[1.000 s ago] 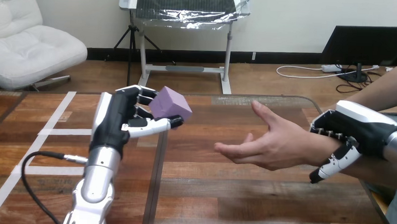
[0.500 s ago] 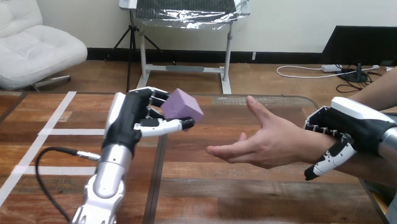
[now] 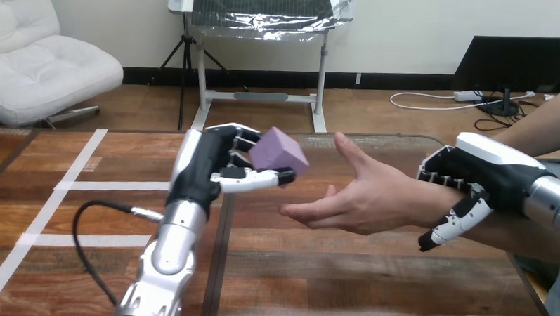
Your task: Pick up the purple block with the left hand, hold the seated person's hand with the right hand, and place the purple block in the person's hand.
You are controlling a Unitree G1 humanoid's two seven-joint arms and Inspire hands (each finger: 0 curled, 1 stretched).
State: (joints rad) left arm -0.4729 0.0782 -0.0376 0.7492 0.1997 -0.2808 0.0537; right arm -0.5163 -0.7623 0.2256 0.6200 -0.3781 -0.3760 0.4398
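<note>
The wooden table [image 3: 371, 273] is lying bare beneath the handover. The person's hand [image 3: 370, 200] is reaching in from the right, thumb up and open, apparently waiting to receive. The right hand [image 3: 484, 176] is curling its fingers over the person's wrist with the thumb below, probably steadying it. The left hand [image 3: 206, 166] is pinching the purple block [image 3: 279, 149] between fingers and thumb, in the air just beside the person's fingertips. Nothing is standing between them. White tape strips [image 3: 86, 184] are lying well to the left.
</note>
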